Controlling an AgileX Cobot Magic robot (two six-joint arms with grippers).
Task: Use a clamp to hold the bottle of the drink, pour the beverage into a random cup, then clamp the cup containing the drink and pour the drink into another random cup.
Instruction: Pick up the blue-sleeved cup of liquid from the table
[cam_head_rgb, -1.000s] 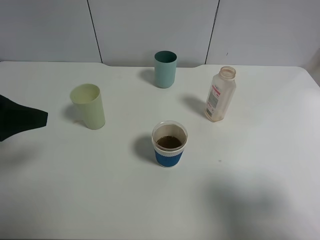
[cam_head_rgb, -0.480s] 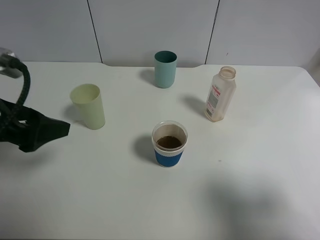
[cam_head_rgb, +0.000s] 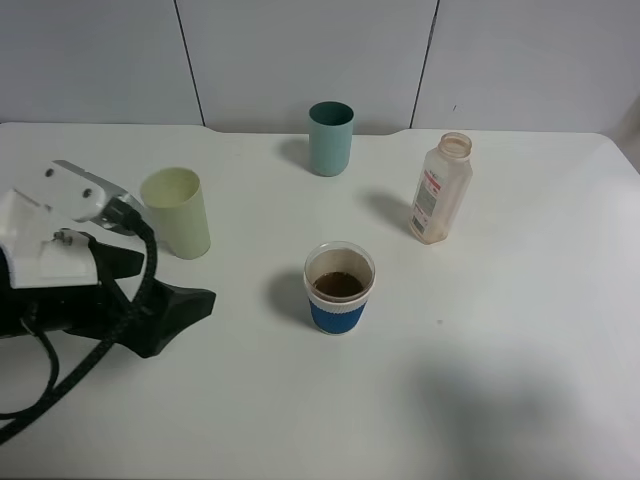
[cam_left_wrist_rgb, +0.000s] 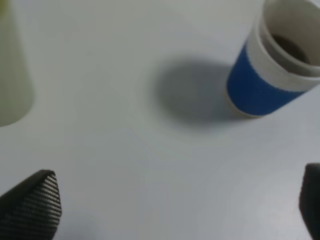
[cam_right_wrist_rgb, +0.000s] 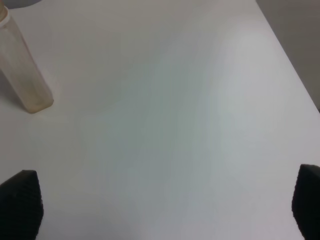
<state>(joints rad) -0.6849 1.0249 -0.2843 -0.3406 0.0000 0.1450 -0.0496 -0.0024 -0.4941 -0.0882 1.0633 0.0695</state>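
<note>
Left jaws: wide open, holding nothing. In the left wrist view only the two fingertips (cam_left_wrist_rgb: 30, 207) show, at opposite edges of the picture, with bare worktop (cam_head_rgb: 500, 400) between them.

Right jaws: also wide open and empty. The right arm does not appear in the high view. Its wrist view shows the bottle (cam_right_wrist_rgb: 22, 70) standing ahead of it and to one side, but not the cup.

Cup (cam_head_rgb: 340, 290): it stands upright near the middle of the worktop with the drink (cam_head_rgb: 339, 285) inside, so I judge that clamping it is the step in hand. In the high view it lies to the right of the left arm (cam_head_rgb: 60, 270), about level with the jaw tips and apart from them. The left arm is the nearer one. The cup's long axis is vertical, so the jaws need to approach level and close across the blue sleeve. In the left wrist view the cup sits ahead and off to one side, not yet on the centre line between the fingertips.

Tumbler (cam_head_rgb: 177, 212): upright, just behind the left arm in the high view.

Limits:
- The left wrist view is blurred and the frame edge cuts off part of the cup's rim.
- The tumbler shows there only as a pale sliver.
- I cannot judge the depth of the drink.
- I cannot tell whether the bottle is empty.
</note>
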